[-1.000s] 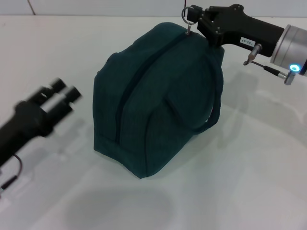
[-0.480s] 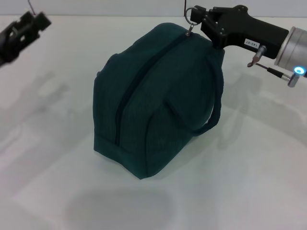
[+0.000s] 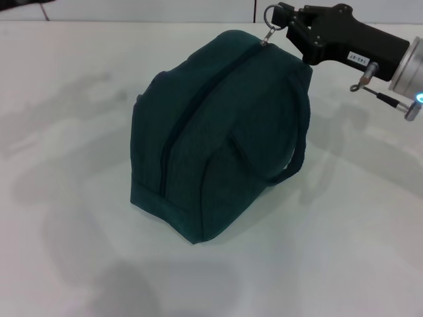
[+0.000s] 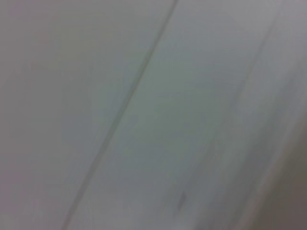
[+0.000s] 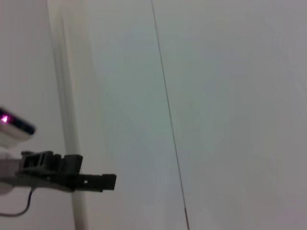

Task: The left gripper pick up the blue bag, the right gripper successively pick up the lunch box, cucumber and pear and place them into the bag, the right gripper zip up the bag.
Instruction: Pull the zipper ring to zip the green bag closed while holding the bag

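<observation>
The blue bag [image 3: 218, 132] stands on the white table [image 3: 344, 251] in the head view, its zipper [image 3: 188, 109] closed along the top. My right gripper [image 3: 283, 14] is at the bag's far top corner, shut on the metal ring of the zipper pull [image 3: 272, 16]. My left gripper is raised out of the head view; it shows far off in the right wrist view [image 5: 96, 181]. The lunch box, cucumber and pear are not visible. The left wrist view shows only a blurred pale surface.
The bag's carry handle [image 3: 299, 148] hangs down its right side. The table's far edge [image 3: 132, 21] runs along the top of the head view.
My left arm has swung up and away from the bag's left side and left the head view. My right gripper has shifted slightly right with the zipper ring.
</observation>
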You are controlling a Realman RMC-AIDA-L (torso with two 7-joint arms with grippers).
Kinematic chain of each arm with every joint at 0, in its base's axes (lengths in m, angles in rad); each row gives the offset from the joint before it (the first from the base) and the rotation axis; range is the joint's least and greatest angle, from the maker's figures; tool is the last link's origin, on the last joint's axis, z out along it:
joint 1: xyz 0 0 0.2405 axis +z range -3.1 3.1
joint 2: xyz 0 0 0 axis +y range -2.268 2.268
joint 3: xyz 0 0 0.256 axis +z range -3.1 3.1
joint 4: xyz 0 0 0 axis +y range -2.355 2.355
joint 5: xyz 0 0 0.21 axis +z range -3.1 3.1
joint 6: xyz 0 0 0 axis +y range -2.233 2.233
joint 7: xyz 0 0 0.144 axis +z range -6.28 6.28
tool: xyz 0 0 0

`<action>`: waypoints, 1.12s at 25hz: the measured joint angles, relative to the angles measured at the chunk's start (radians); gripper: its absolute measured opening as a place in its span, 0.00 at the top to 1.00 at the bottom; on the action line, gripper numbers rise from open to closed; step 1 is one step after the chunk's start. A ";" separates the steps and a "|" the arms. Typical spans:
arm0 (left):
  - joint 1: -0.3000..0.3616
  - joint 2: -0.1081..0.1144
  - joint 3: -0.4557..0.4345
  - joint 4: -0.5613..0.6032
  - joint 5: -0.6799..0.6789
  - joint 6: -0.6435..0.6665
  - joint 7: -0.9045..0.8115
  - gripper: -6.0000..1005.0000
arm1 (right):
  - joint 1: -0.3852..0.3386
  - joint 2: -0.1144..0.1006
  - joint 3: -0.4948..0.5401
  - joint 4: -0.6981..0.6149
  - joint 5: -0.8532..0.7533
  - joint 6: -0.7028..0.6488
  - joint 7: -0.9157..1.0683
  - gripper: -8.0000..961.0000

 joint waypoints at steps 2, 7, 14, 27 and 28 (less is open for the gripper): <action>-0.009 -0.007 0.024 0.104 0.051 0.016 -0.083 0.13 | 0.001 -0.001 0.000 -0.003 0.000 -0.003 0.000 0.91; 0.007 -0.042 0.143 0.439 0.148 0.029 -0.276 0.13 | -0.002 -0.001 0.000 -0.002 0.001 -0.009 -0.003 0.90; 0.007 -0.057 0.328 0.786 0.283 0.043 -0.567 0.13 | -0.003 0.001 0.000 0.003 0.002 -0.011 -0.012 0.90; 0.108 -0.152 0.636 0.987 0.649 -0.110 -0.741 0.14 | -0.007 0.002 0.000 0.000 0.003 -0.014 -0.012 0.90; 0.117 -0.152 0.654 0.986 0.659 -0.126 -0.747 0.14 | -0.007 0.002 0.000 0.000 0.003 -0.016 -0.012 0.90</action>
